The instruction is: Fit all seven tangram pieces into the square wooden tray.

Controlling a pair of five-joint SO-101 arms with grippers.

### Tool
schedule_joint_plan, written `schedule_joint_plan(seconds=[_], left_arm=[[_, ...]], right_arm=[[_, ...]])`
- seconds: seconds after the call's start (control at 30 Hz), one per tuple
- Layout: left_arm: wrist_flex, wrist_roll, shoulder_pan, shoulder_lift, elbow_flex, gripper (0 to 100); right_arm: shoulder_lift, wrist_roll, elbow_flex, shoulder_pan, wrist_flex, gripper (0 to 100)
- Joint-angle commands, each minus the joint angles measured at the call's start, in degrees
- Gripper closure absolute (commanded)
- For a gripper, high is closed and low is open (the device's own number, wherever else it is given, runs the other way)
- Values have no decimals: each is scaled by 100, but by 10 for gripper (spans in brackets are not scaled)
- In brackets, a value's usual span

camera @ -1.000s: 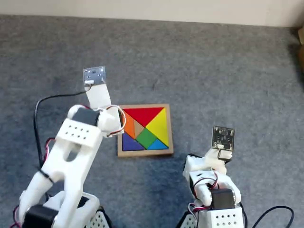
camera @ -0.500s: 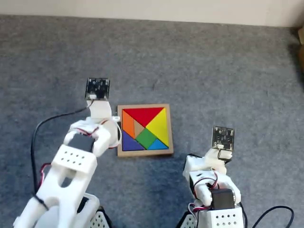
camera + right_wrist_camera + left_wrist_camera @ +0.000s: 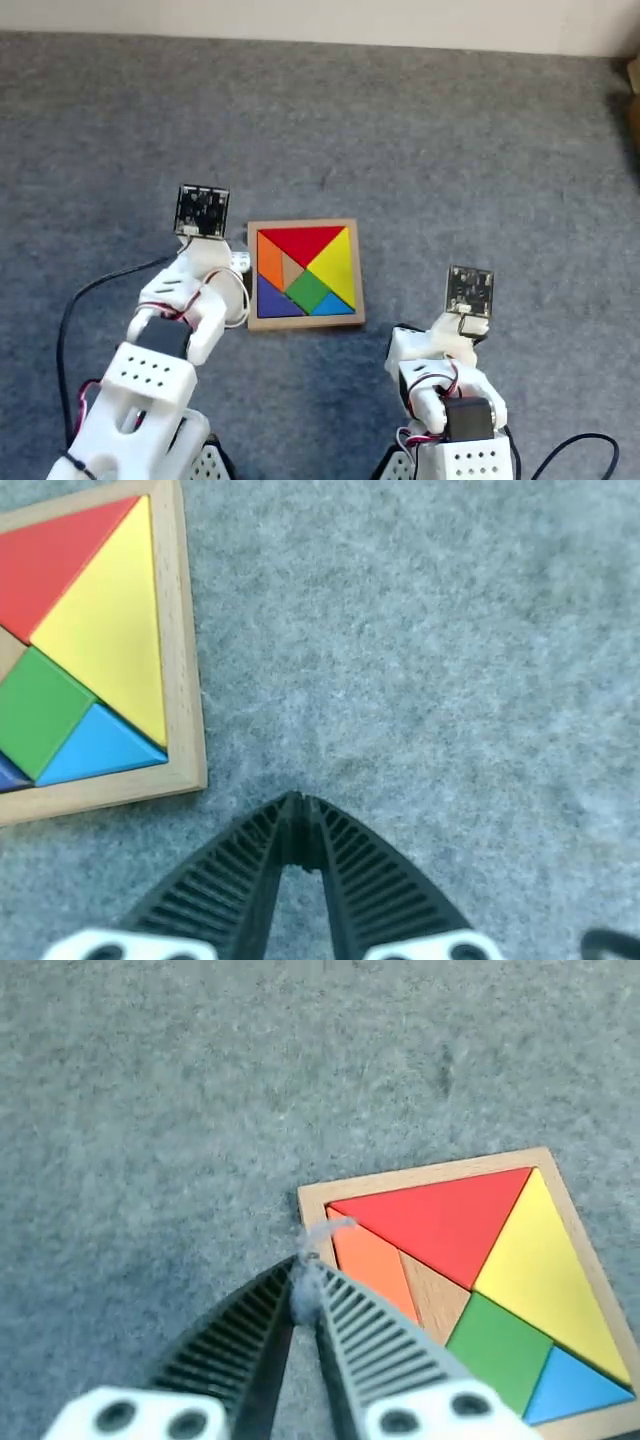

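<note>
Now | tray (image 3: 305,323) on carpet (image 3: 450,150), all seven pieces (image 3: 305,243) flush inside | left gripper (image 3: 303,1295): jaws together, just beside tray's rim | right gripper (image 3: 300,840): jaws together, over carpet near tray's corner

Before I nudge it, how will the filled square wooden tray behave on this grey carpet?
The square wooden tray looks rigid and low, so it should slide, not tip. The fuzzy grey carpet will probably drag; an off-centre push may turn it. Its coloured pieces sit flush, likely staying in.
</note>
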Motion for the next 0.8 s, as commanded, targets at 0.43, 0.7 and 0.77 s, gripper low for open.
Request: schedule_joint_plan(seconds=[0.43, 0.7, 0.77], left_arm=[[-1213, -316, -57, -2765, 1807, 993], [-914, -316, -57, -4031, 2220, 993], [-677, -316, -57, -4242, 2211, 993]], right_arm=[[-127, 53, 673, 101, -22, 989], [-127, 53, 673, 101, -22, 989], [-127, 53, 673, 101, -22, 989]])
